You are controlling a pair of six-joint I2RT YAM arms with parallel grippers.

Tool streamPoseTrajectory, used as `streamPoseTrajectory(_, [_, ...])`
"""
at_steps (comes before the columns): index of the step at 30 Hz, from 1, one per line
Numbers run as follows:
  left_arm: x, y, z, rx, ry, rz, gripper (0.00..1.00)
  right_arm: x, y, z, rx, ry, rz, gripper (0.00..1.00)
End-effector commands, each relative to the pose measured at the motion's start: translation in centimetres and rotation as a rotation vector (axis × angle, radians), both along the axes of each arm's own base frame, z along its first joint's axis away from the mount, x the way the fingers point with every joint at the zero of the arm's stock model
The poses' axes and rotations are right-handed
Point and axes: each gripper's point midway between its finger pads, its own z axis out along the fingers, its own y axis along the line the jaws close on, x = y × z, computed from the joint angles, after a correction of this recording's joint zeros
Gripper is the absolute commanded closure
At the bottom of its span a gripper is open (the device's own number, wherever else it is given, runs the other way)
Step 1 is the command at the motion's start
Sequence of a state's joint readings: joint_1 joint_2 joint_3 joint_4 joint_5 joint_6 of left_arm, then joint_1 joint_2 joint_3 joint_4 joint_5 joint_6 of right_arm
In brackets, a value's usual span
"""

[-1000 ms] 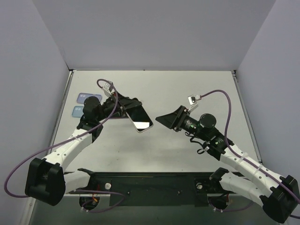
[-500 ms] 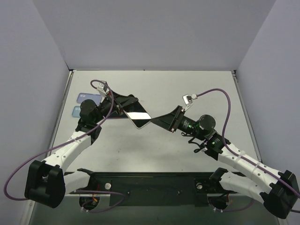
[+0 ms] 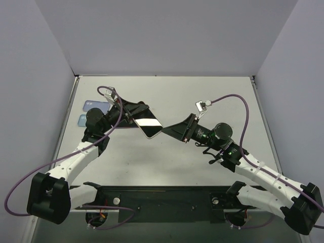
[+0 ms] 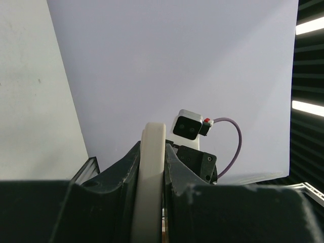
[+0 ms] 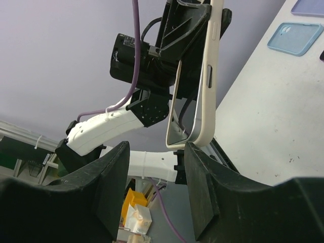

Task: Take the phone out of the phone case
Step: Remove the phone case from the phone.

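Left tool (image 3: 135, 112) is clamped on the phone (image 3: 149, 124) in its pale case (image 5: 208, 76), holding it tilted above the bench (image 3: 202, 96), while the right tool (image 3: 174, 130), fingers apart, sits at the phone's free corner.

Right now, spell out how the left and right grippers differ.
The left gripper is shut on the cased phone, carrying it in the air; the right gripper is open and holds nothing. The left gripper clamps one end of the phone; the right gripper only reaches its free corner. Both are black and face each other.
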State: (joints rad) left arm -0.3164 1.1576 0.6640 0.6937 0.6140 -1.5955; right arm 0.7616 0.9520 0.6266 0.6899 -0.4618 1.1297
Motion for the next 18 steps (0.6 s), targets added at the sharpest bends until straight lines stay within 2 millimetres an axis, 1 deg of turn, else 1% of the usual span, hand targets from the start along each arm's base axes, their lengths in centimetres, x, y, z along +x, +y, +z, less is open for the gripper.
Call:
streamPoseTrajectory(1, [-0.6,0.1,2.6,-0.044,-0.096,-0.013,1.00,-1.2,-0.7,4.7,0.081,-0.125,0.007,0.57])
streamPoseTrajectory(3, [-0.6,0.0,2.6,-0.047,-0.093,-0.019,1.00,-1.1,-0.8,4.9,0.083,-0.130,0.004,0.57])
streamPoseTrajectory(12, [-1.0,0.1,3.1,-0.060,-0.102,-0.028,1.00,-0.4,0.1,4.0,0.066,-0.113,0.012,0.58])
streamPoseTrajectory(18, [-1.2,0.2,3.4,-0.078,-0.104,-0.035,1.00,-0.2,0.2,3.5,0.054,-0.107,0.005,0.58])
